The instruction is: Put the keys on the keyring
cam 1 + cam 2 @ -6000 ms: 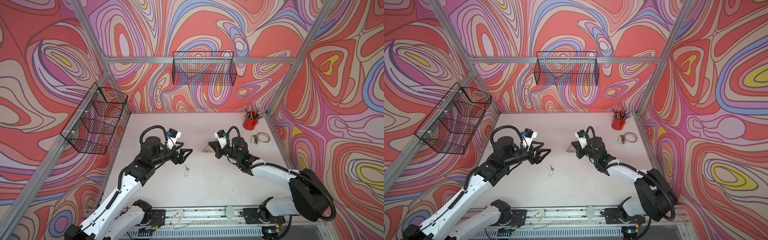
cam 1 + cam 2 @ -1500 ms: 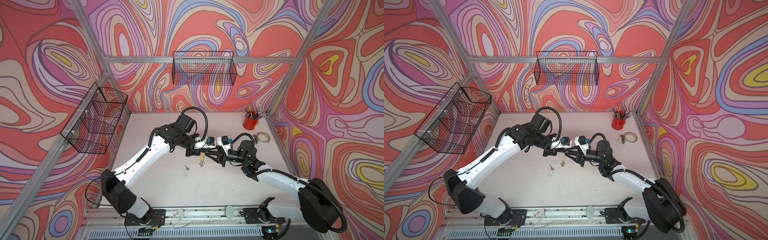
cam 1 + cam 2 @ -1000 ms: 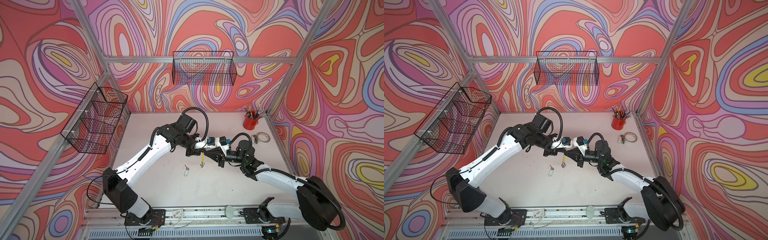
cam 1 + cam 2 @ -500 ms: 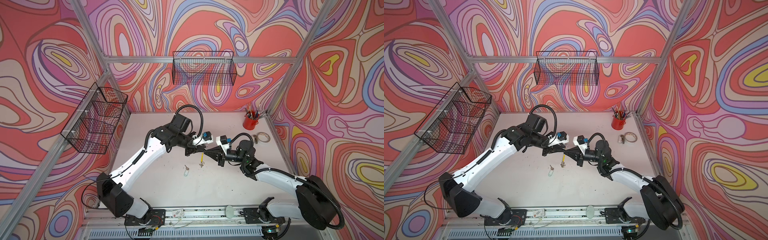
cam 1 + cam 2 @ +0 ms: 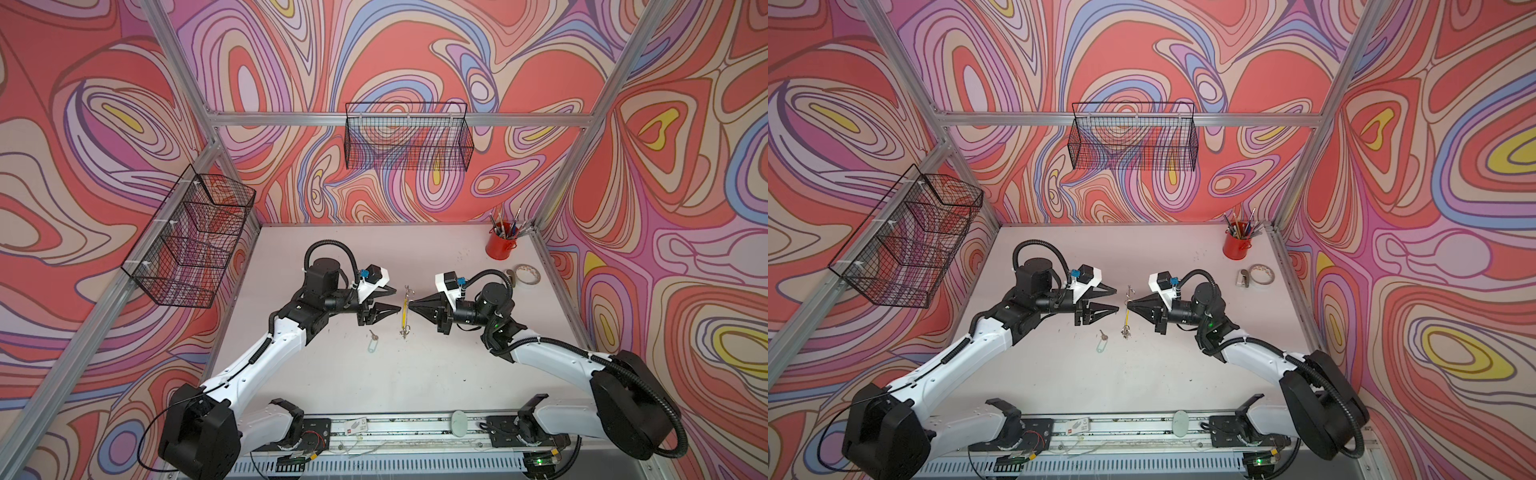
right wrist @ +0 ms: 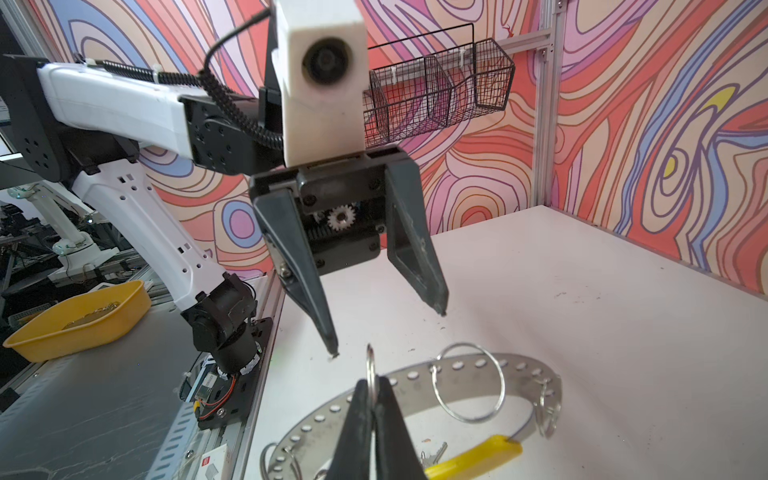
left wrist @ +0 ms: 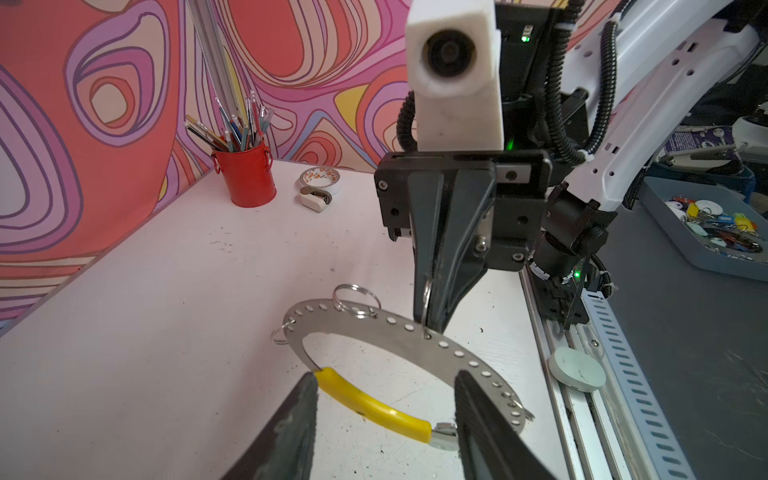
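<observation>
R gripper (image 5: 409,306) shut on loop of keyring (image 5: 404,312), hanging just beyond tips of half-open, empty L gripper (image 5: 397,298).

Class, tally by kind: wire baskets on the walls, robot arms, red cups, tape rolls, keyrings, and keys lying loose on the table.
wire baskets: 2
robot arms: 2
red cup: 1
tape roll: 1
keyring: 1
loose key: 1
Total: 8
</observation>
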`<control>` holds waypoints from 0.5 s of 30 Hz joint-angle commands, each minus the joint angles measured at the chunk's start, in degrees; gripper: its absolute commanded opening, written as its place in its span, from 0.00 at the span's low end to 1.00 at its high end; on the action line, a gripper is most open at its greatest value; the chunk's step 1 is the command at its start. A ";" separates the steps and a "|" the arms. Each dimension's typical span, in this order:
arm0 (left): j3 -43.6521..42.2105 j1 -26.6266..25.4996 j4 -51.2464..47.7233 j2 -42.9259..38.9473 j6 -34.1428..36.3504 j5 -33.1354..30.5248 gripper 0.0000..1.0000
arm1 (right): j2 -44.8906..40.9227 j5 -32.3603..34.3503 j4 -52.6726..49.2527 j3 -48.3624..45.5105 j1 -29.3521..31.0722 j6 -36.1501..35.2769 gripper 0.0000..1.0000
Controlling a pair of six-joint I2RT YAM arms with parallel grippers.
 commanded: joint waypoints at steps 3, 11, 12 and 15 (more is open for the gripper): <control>-0.78 -0.73 16.12 2.34 -7.59 2.23 0.41 | -0.02 -2.16 2.77 -0.48 0.32 0.55 0.00; 0.80 -2.80 12.19 4.18 -3.45 4.03 0.31 | 0.59 -1.91 2.67 -0.30 0.20 0.55 0.00; 0.85 -2.83 10.98 4.05 -2.52 4.43 0.31 | 0.61 -1.98 2.78 -0.33 0.26 0.55 0.00; 0.78 -2.88 8.42 3.63 -0.49 4.51 0.32 | 0.57 -1.93 2.62 -0.39 0.31 0.51 0.00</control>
